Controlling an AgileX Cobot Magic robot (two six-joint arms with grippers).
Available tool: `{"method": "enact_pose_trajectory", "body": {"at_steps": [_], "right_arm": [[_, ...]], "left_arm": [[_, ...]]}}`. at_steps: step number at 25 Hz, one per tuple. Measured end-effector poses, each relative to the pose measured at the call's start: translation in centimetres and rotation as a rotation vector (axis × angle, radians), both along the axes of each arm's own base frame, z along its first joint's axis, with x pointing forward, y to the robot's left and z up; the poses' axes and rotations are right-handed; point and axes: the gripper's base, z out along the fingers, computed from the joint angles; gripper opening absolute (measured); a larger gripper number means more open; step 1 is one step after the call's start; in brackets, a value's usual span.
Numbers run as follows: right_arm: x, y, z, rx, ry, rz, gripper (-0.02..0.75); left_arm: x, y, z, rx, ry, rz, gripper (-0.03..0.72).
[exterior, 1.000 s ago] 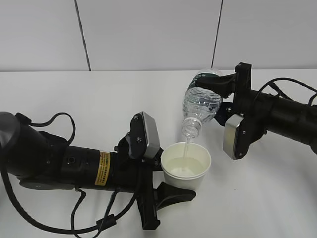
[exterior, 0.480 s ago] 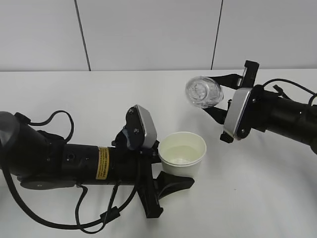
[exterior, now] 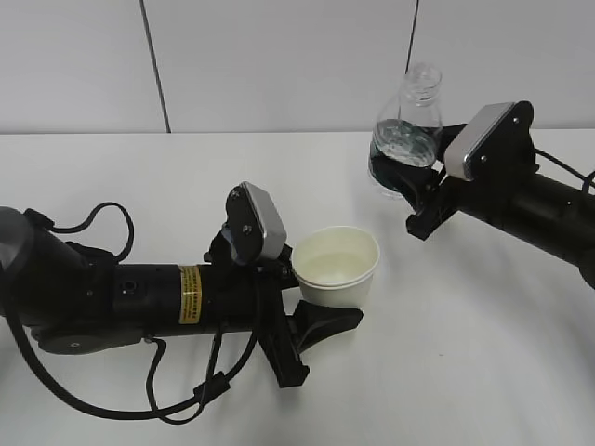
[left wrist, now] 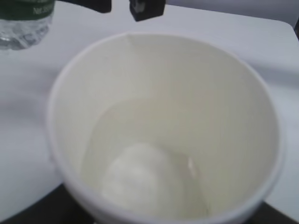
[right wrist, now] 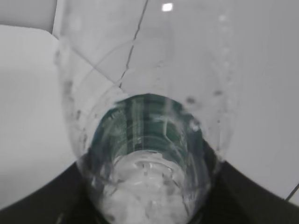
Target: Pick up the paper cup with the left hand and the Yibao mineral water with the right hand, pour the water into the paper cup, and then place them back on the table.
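The paper cup (exterior: 337,263) is held upright with a little water in its bottom (left wrist: 154,182). My left gripper (exterior: 327,295) is shut on it; one black finger (exterior: 321,325) shows below it and the other is hidden. Whether the cup touches the table (exterior: 186,177) cannot be told. To its upper right the Yibao mineral water (exterior: 406,139) is held upright and off the table, open neck up, with water left in its base. My right gripper (exterior: 403,181) is shut on it near the green label (right wrist: 147,121), its black fingers (right wrist: 42,200) on both sides.
The left arm's loose cables (exterior: 102,223) loop over the table at the front left. A white panelled wall (exterior: 279,65) rises behind the table's far edge. Between cup and bottle lies bare tabletop (exterior: 390,279).
The bottle has swung from neck-down over the cup to upright and drawn back to the right. The stream of water has stopped. The left arm has shifted the cup slightly left.
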Motion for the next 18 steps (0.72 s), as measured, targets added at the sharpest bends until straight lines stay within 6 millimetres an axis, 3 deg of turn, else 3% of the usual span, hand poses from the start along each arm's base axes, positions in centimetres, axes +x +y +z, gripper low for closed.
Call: {"method": "enact_pose_trajectory", "body": {"at_steps": [7, 18], "right_arm": [[-0.5, 0.1, -0.5, 0.114, 0.115, 0.011, 0.379], [-1.8, 0.2, -2.1, 0.15, 0.232, 0.021, 0.379]], "left_arm": [[1.4, 0.9, 0.3, -0.01, -0.08, 0.089, 0.423], [3.8, 3.5, -0.1, 0.022, -0.113, 0.24, 0.423]]}}
